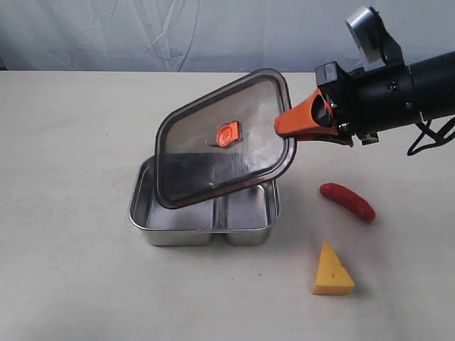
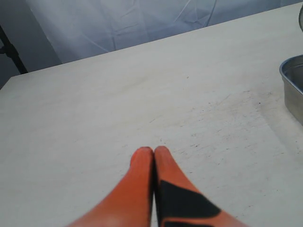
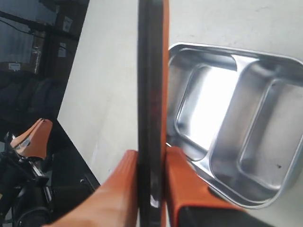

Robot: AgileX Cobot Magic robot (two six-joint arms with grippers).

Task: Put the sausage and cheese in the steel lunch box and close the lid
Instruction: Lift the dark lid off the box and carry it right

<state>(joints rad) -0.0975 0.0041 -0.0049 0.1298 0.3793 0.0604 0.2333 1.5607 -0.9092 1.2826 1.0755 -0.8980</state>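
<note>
Lid [image 1: 213,167] clamped in right tool [image 1: 288,125], tilted, hiding steel lunch box [image 1: 178,232] rear; left tool [image 2: 154,152] together.

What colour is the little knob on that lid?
Orange: the small knob on the dark translucent rectangular lid; clearest in the exterior view.

Your right arm [image 1: 419,89] is a black cylinder with small screws [image 1: 392,85], looped black cables [image 1: 431,135] and a grey camera mount [image 1: 370,32]. The right hand [image 1: 281,126] and left hand [image 2: 154,152] have orange tapered fingers.

A pale beige worktop [image 1: 71,270] with faint scuff marks meets a wrinkled grey-white cloth backdrop [image 1: 178,32] along its far edge.
</note>
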